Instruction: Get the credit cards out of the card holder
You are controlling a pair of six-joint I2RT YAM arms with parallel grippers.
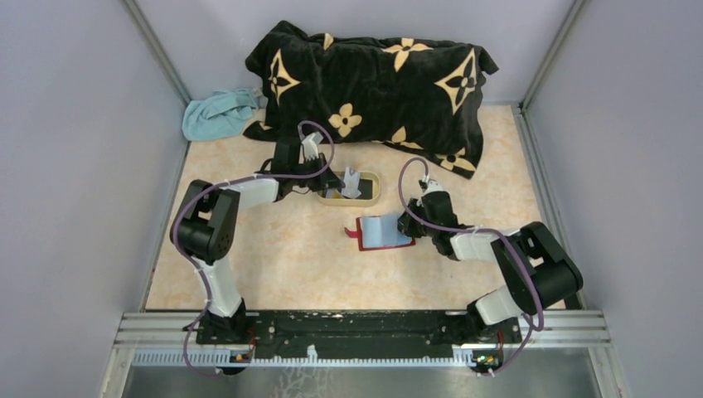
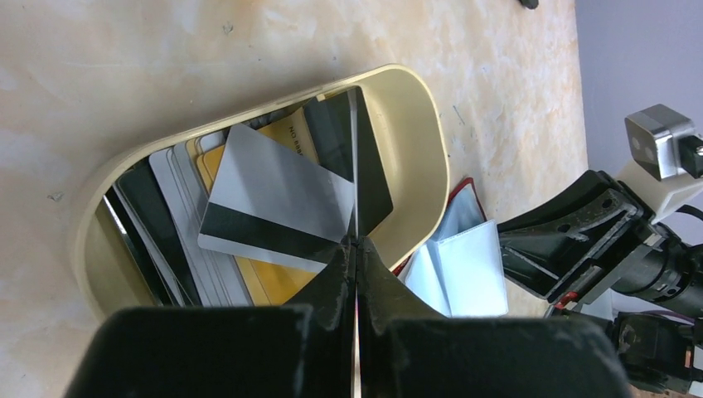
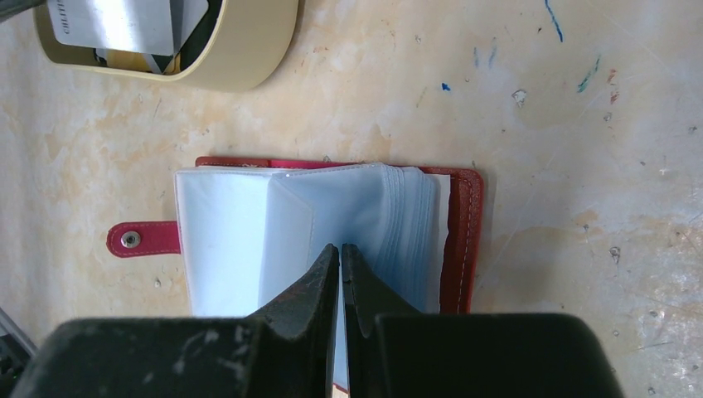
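Cards [image 2: 273, 199] fill the tray [image 2: 427, 141] at centre of the top view; my left gripper [image 2: 355, 242] clamps one card [image 1: 351, 181] upright there. Holder [image 1: 383, 231] lies open lower right of it, my right gripper [image 3: 341, 249] narrowly pinching its sleeves [image 3: 240, 224].

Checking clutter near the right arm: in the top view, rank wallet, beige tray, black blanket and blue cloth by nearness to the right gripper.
1. Wallet: immediately left of the right gripper.
2. Beige tray: behind, to the left.
3. Black blanket: along the back.
4. Blue cloth: back-left corner.
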